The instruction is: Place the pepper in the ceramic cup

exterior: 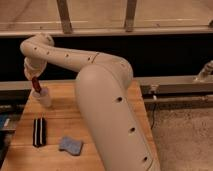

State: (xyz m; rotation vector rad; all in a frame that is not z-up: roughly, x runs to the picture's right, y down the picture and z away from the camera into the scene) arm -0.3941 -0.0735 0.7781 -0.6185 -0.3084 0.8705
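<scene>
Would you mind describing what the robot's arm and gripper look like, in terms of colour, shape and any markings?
The arm is a thick, rounded, cream-beige shell built from bulbous segments, dotted along its length with small dark round holes. It narrows toward the far left, where the gripper sits over the wooden table; that end appears the same pale colour. No loose cables or printed markings show on the arm.
</scene>
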